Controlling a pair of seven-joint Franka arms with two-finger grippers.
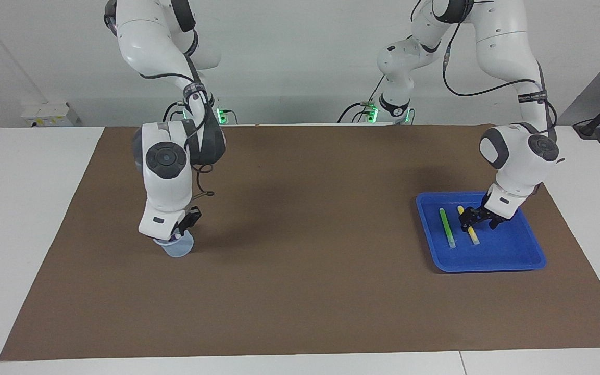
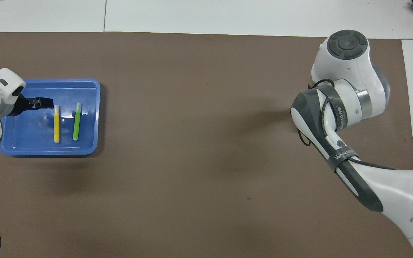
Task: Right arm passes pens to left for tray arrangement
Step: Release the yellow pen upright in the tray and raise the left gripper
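With two pens lying side by side in the tray (image 1: 532, 256), I am reading the task as two-thirds done | green pen (image 1: 446, 227) and yellow pen (image 1: 467, 232) resting flat, neither one held | left gripper (image 1: 470, 219) hanging over the tray, jaws spread | right gripper (image 1: 174, 238) dipping into the cup (image 1: 178, 248) toward its end of the surface (image 1: 305, 291), purple showing at the jaws; I cannot tell whether they are gripping.

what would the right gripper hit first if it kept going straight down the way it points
Most likely the small translucent cup directly under the right gripper; a purple pen tip shows at its jaws, though contact is unclear.
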